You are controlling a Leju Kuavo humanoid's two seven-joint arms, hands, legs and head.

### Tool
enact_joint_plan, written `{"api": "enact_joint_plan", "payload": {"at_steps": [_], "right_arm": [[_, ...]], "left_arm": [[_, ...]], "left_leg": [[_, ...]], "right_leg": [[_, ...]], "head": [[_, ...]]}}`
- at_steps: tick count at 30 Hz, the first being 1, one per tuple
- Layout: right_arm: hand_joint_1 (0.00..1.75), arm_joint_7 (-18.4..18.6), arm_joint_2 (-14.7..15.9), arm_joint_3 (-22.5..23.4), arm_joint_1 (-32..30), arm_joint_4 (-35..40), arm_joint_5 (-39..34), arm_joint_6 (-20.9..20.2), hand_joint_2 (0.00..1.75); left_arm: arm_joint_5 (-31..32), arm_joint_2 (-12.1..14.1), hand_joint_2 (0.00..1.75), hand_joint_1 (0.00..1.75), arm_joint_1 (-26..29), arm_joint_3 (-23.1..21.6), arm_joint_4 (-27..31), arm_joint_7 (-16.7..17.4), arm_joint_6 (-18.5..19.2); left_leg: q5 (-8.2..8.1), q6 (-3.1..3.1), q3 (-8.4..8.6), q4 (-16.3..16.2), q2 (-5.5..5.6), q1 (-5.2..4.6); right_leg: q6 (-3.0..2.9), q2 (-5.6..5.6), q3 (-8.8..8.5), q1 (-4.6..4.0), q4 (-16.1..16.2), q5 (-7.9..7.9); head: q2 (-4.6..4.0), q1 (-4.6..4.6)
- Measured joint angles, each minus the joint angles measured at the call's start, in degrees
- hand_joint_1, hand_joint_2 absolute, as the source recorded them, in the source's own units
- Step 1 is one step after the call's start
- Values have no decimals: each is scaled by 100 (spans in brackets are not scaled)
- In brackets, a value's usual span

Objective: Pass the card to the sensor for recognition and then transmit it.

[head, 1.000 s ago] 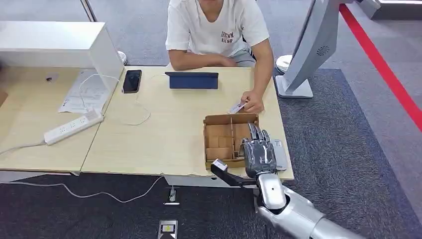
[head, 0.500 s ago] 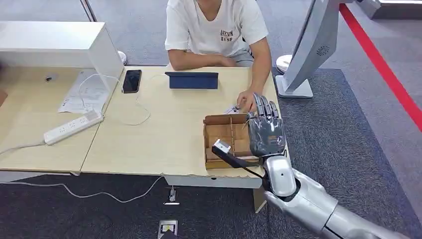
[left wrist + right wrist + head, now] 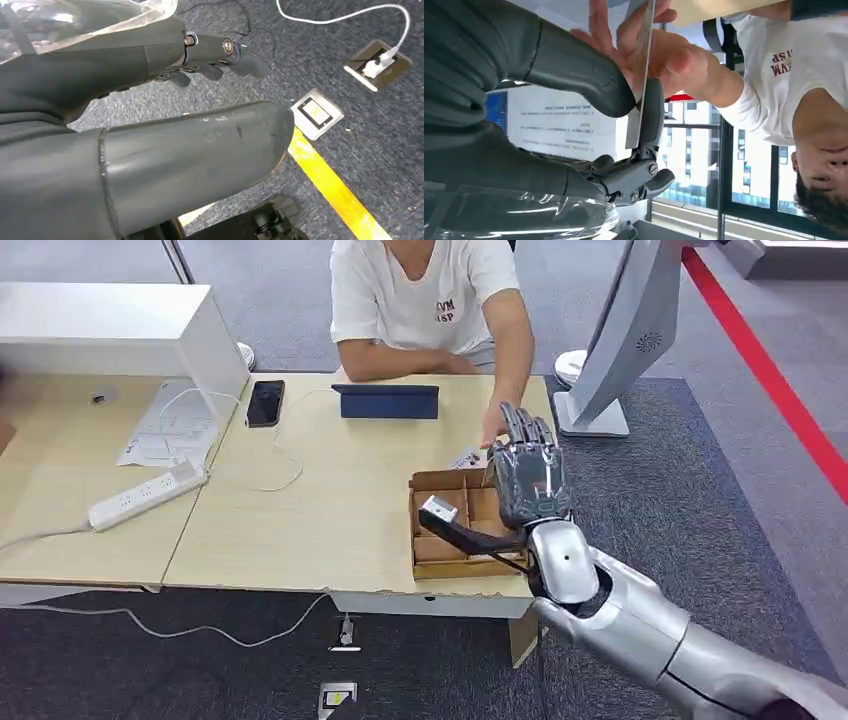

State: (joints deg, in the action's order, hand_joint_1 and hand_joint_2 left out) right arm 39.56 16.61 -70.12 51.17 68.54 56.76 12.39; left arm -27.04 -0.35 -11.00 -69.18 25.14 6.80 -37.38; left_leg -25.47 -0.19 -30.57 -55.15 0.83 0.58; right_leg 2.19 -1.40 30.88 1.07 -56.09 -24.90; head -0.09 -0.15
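1. Head view, far left: a white box (image 3: 110,335) stands on the wooden table (image 3: 330,510), with papers (image 3: 170,425) and a white power strip (image 3: 148,494) beside it.
2. Centre of the table: a black phone (image 3: 265,402) lies flat, and a dark blue tablet case (image 3: 386,400) stands propped before the seated person (image 3: 430,300).
3. Right part of the table: an open cardboard box with dividers (image 3: 445,530) sits near the front edge.
4. Right hand (image 3: 528,478) is raised above the far right corner of that box, back of the hand toward the camera, fingers extended upward.
5. Right wrist view: the card (image 3: 640,75) is pinched edge-on between the thick thumb (image 3: 574,75) and a dark finger; the person's hand (image 3: 659,50) also holds the card at its other end.
6. Left wrist view: the left hand (image 3: 200,100) hangs over grey carpet, fingers loosely apart, grasping nothing.
7. Far right: a white pedestal stand (image 3: 620,350) rises from the carpet.
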Motion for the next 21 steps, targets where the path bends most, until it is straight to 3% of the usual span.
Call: {"api": "enact_joint_plan", "payload": {"at_steps": [6, 17, 19, 20, 21], "right_arm": [[175, -13, -184, -213, 503, -96, -109, -386, 175], [169, 15, -584, -616, 1025, -603, -257, -330, 175], [45, 18, -666, -662, 1066, -705, -277, -256, 175], [0, 20, -686, -682, 1076, -746, -280, -236, 175], [0, 20, -717, -695, 1082, -791, -279, -234, 175]], "left_arm": [[118, 0, 0, 0, -14, -7, -7, 83, 35], [157, 9, 0, 0, -32, -76, -44, 131, 9], [146, 9, 0, 0, -17, -76, -61, 114, -4], [138, 9, 0, 0, -7, -76, -66, 109, -11], [125, 9, 0, 0, 4, -77, -74, 109, -15]], "left_leg": [[0, 0, -3, 0, 0, 1], [0, 0, -4, 0, 0, 1], [0, 0, -4, 0, 0, 1], [0, 0, -4, 0, 0, 1], [0, 0, -4, 0, 0, 1]], "right_leg": [[-1, 0, 4, 0, -2, -1], [-1, 0, 5, -1, -2, -1], [-1, 0, 4, -1, -1, -1], [-1, 0, 4, -1, -1, -1], [-1, 1, 4, -1, -1, -1]], "head": [[0, -2], [0, 0], [0, 0], [0, 0], [0, 0]]}}
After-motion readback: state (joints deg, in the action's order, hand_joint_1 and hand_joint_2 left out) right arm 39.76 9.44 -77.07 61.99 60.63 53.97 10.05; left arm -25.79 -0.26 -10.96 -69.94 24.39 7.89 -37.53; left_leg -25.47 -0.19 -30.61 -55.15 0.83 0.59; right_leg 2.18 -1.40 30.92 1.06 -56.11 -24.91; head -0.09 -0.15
